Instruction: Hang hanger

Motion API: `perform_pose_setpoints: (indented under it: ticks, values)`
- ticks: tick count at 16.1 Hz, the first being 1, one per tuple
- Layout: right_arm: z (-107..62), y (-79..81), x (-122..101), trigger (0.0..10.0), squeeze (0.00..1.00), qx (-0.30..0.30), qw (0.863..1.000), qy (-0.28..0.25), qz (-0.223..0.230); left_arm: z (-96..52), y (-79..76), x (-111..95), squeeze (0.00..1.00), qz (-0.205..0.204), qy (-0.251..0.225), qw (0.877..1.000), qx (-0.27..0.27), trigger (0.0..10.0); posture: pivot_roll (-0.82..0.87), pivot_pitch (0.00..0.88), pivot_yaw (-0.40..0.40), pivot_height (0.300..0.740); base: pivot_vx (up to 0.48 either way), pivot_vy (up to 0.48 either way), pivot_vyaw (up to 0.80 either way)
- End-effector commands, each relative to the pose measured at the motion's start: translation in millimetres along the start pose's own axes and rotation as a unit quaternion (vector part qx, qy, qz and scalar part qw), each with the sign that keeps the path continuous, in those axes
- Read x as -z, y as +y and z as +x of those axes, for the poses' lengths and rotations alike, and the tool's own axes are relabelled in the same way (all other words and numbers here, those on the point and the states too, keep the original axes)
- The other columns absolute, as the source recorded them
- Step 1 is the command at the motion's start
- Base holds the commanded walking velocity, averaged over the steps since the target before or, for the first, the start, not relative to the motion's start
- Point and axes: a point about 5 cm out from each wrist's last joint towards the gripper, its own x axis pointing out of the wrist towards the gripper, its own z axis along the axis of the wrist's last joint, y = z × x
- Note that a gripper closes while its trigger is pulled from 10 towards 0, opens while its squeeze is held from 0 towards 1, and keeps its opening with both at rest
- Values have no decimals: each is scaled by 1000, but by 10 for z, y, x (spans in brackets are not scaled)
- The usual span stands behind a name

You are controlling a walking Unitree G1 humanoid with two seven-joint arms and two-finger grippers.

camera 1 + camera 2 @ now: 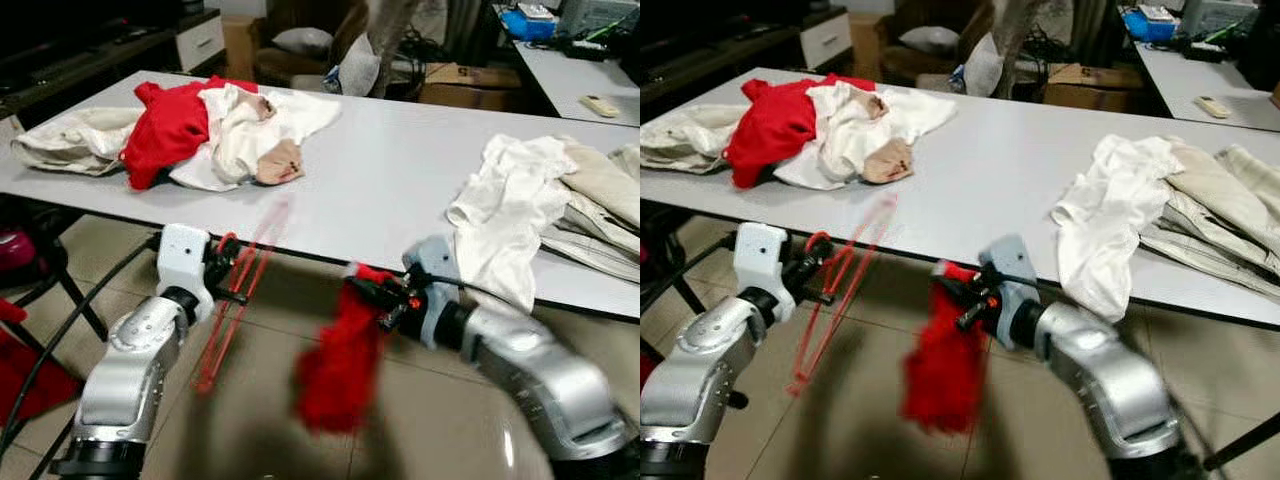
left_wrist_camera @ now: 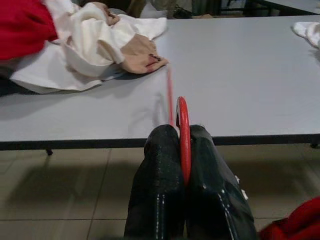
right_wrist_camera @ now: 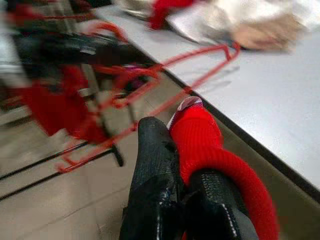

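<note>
A thin red hanger [image 1: 240,295] is blurred in front of the grey table's near edge [image 1: 330,262]. My left gripper [image 1: 228,270] is shut on its hook [image 2: 183,135], low and left of centre. To the right, my right gripper [image 1: 385,295] is shut on a red knit garment [image 1: 340,365] that hangs limp below the table edge over the tiled floor. In the right wrist view the red garment [image 3: 210,150] wraps over my black fingers [image 3: 155,170], with the hanger [image 3: 150,100] blurred beyond them.
A pile of red, white and beige clothes [image 1: 190,130] lies on the table's far left. White and cream garments [image 1: 540,210] drape over the right side and edge. A black cable [image 1: 60,330] and a chair leg stand at the left. Another table [image 1: 580,70] is at the back right.
</note>
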Motion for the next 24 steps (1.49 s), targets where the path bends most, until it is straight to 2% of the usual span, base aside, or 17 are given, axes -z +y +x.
perform_pose_setpoints:
  ticks: [1,2,3,4,5,6,8,11,15,17,20,24]
  values:
    - [-46,29,-184,10000,0,-26,999,-25,-16,3,33,-77,0,7,-11,1000,-7,10000,-76,0,31,740,0,0,0]
    - [-70,11,-283,10000,0,-27,999,-35,-24,0,50,-110,0,5,-18,1000,-10,10000,-77,0,32,740,0,0,0]
    - [-128,-75,-634,10000,0,-11,996,-83,-43,10,90,-208,0,-2,-41,999,-17,10000,-81,0,33,740,0,0,0]
    - [-148,-93,-722,10000,0,-9,994,-97,-49,17,92,-239,0,-3,-50,999,-19,10000,-83,0,35,740,0,0,0]
    - [-200,-162,-975,10000,0,2,989,-139,-59,39,85,-335,0,-10,-73,997,-26,10000,-85,0,33,740,0,0,0]
    - [-247,-243,-1191,10000,0,27,982,-178,-64,51,64,-415,0,-15,-87,996,-26,10000,-86,0,31,740,0,0,0]
    - [-253,-398,-1479,10000,0,82,971,-219,-59,79,-27,-543,0,-20,-113,993,-8,10000,-91,0,33,740,0,0,0]
    - [-158,-446,-1596,10000,0,85,970,-224,-48,147,-175,-651,0,-13,-135,991,9,10000,-80,0,20,740,0,0,-800]
    - [-77,-459,-1583,10000,0,86,972,-218,-36,194,-219,-679,0,-7,-132,991,9,10000,-79,0,19,740,304,0,-800]
    - [-38,-463,-1626,10000,0,82,971,-223,-34,204,-158,-712,0,-1,-135,991,-9,10000,-82,0,18,740,322,0,-750]
    - [-20,-430,-1717,10000,0,64,970,-230,-41,182,-52,-760,0,-5,-144,989,-32,10000,-89,0,13,740,326,0,0]
    - [-16,-391,-1779,10000,0,43,971,-228,-51,159,4,-733,0,-2,-141,989,-51,10000,-88,0,3,740,328,0,0]
